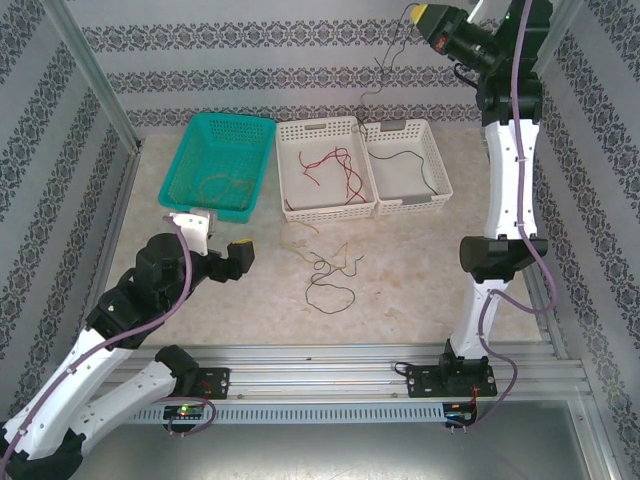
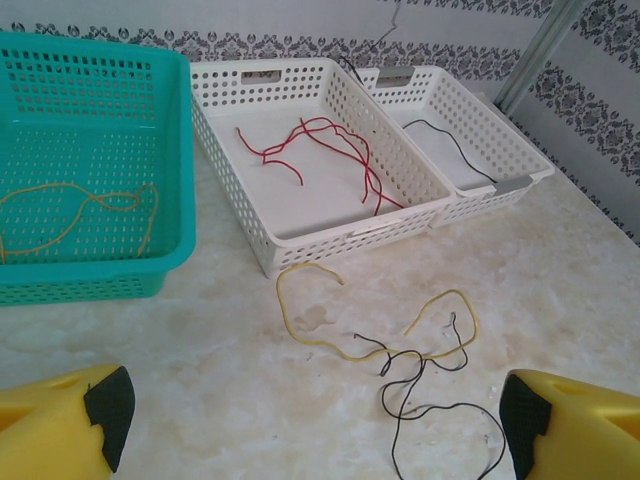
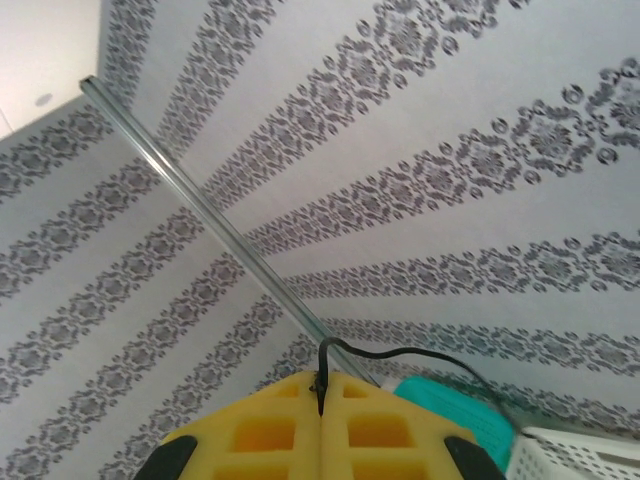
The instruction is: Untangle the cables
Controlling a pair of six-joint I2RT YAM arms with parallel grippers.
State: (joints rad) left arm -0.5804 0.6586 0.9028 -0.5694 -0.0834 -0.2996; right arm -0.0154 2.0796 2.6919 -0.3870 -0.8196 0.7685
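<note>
Farthest left, a teal basket [image 1: 220,165] sits at the back of the counter [image 1: 420,270] with a yellow-tan cable [image 2: 80,205] looped on its floor. Just in front of that basket the left pincer [image 2: 315,420] hovers high over the counter, its yellow fingers [image 2: 60,420] spread wide and pinching no cable. Next along, touching neither the teal basket nor the pincer, stands the middle white basket [image 1: 300,205], and several red cables [image 2: 320,150] lie curled together inside it. On the open counter in front of this basket lies a small tangle: a loose yellow cable [image 2: 300,330] bends in an open loop, and a loose black cable [image 2: 420,390] crosses it at its right end and trails toward the near edge, ahead of the left pincer in the wrist view. Side by side with the middle basket, walls touching, is the right white basket [image 1: 440,175], where a short black cable [image 2: 450,145] rests on the floor. Farthest right, the right arm is raised high against the patterned back wall, and the right pincer [image 1: 428,18] is pressed together on a hanging black cable [image 3: 400,352]. That cable is pinched in the seam between the yellow fingers and, in the overhead view, dangles down toward the back rim of the white baskets.
</note>
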